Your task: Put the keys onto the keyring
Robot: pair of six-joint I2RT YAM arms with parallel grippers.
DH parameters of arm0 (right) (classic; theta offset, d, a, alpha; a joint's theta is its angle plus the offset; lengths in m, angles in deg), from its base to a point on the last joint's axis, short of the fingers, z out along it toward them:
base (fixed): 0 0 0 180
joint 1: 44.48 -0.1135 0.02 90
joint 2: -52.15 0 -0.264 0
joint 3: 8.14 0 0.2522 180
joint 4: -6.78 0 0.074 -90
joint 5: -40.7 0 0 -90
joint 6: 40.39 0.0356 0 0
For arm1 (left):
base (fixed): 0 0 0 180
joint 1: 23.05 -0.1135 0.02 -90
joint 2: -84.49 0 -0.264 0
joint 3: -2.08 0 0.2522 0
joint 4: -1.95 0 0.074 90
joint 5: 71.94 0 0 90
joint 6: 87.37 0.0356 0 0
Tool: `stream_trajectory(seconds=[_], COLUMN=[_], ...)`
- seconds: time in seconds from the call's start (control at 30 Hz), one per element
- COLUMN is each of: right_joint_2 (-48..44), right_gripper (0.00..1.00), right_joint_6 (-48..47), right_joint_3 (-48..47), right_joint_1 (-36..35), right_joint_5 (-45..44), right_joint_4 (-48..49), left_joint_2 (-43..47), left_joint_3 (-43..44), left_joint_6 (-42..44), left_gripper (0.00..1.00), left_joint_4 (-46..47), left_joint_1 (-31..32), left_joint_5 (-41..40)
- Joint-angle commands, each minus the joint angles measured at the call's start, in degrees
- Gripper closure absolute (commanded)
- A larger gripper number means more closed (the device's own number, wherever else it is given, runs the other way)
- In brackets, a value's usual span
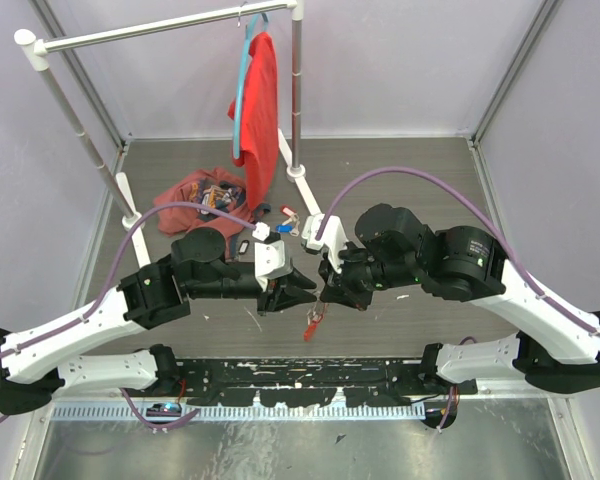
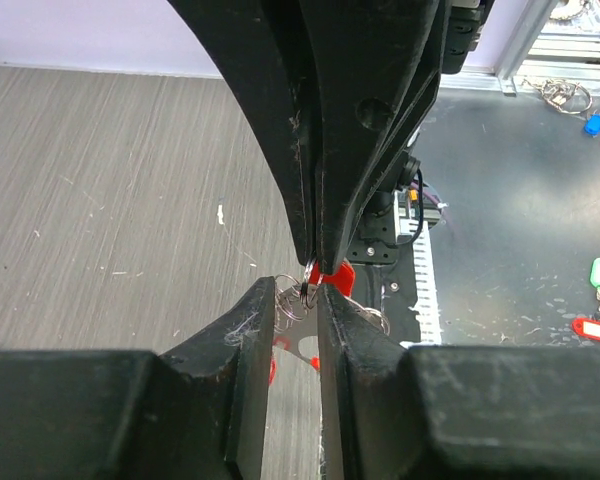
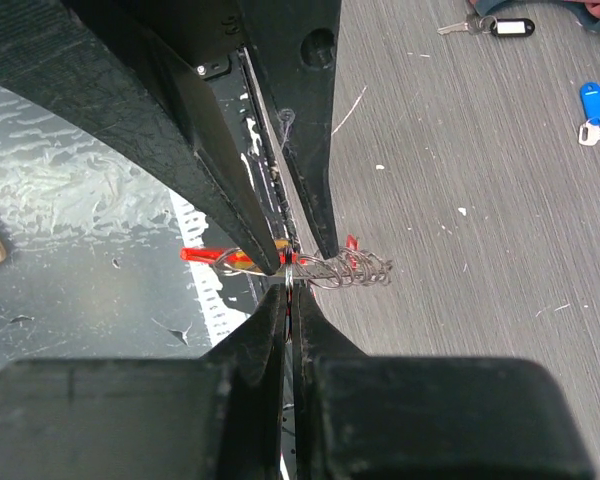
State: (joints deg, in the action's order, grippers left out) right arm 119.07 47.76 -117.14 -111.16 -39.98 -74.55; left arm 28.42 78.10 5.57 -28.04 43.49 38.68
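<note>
Keyring (image 3: 348, 268): off the table (image 1: 430, 180), held up at mid-table where the two claw tips meet. Its chain coils are bunched just beside the pinch and the red tag (image 1: 310, 322) sticks out sideways, toward the near edge.
Right claw (image 3: 292, 290): fingers pressed together, clamped on the thin wire of the keyring.
Left claw (image 2: 296, 305): narrow gap between its fingers with a silver bit in the gap. Can't tell whether it is pinched or only lying between them.
Key relation: the claws are nose to nose on one line across the table, left arm from the left and right arm from the right. The keyring sits at the meeting point, at the tips of both.
Long axis: in the right wrist view the coil bunch runs crosswise to the right claw's fingers, out to one side. The tag sticks out sideways, toward the near edge.
Nearer arm: neither, both are at it. The right has the sure hold, so the left looks like the working side.
Loose keys: blue-tag key (image 3: 592, 103) and black-tag key (image 3: 505, 27) lie flat on the table, well apart from the claws on the far side.
Step, judged: the ring is braced by the right claw while the left works at the wire. No key is clearly threaded yet.
Next move needs: a steady right hold and a fine left approach along the shared line.
Risk: the thin wire slips out of the pinch, or the coils snag on a fingertip.
</note>
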Motion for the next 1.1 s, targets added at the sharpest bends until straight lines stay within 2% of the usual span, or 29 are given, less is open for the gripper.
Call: stream_trajectory(seconds=[0.0, 0.2, 0.27, 0.4, 0.57, 0.6, 0.67, 0.77, 0.87, 1.07], right_joint_2=[0.18, 0.33, 0.44, 0.03, -1.38, -1.79, -3.16, -6.42, -10.78, -18.98], right_gripper=[0.99, 0.99, 0.99, 0.99, 0.99, 0.95, 0.79, 0.68, 0.63, 0.64], right_joint_6=[-0.95, -1.05, -1.08, -1.07, -0.41, -0.07, 1.28, 5.15, 10.31, 24.19], right_joint_3=[-0.47, -0.06, 0.05, 0.23, 0.82, 1.1, 2.42, 5.28, 8.33, 16.58], right_joint_1=[0.05, 0.05, 0.01, 0.06, 0.05, 0.05, 0.05, 0.05, 0.05, 0.05], right_joint_5=[1.57, 2.31, 2.36, 2.35, 1.46, 1.23, -0.19, -3.69, -7.88, -17.49], right_joint_4=[3.91, 4.49, 4.7, 5.42, 7.51, 8.32, 10.22, 14.37, 19.04, 28.3], left_joint_2=[-0.11, -0.71, -0.83, -0.91, -0.8, -0.53, -0.02, 1.29, 2.83, 4.08], left_joint_3=[2.15, 2.48, 2.67, 2.65, 2.58, 2.46, 2.22, 0.93, -0.59, -1.79], left_joint_6=[0.4, 0.31, 0.23, 0.25, -0.03, -0.18, -0.86, -1.91, -3.29, -8.12], left_gripper=[0.71, 0.74, 0.79, 0.98, 1.0, 1.0, 1.0, 1.0, 1.0, 1.0], left_joint_4=[0.16, 0.23, 0.16, 0.2, 0.14, 0.1, 0.39, 1.99, 3.95, 6.68], left_joint_1=[0.09, 0.08, 0.04, 0.08, 0.1, 0.08, 0.08, 0.08, 0.08, 0.06], left_joint_5=[1.21, 1.79, 1.98, 2.19, 2.19, 2.02, 0.7, -1.85, -4.38, -11.81])
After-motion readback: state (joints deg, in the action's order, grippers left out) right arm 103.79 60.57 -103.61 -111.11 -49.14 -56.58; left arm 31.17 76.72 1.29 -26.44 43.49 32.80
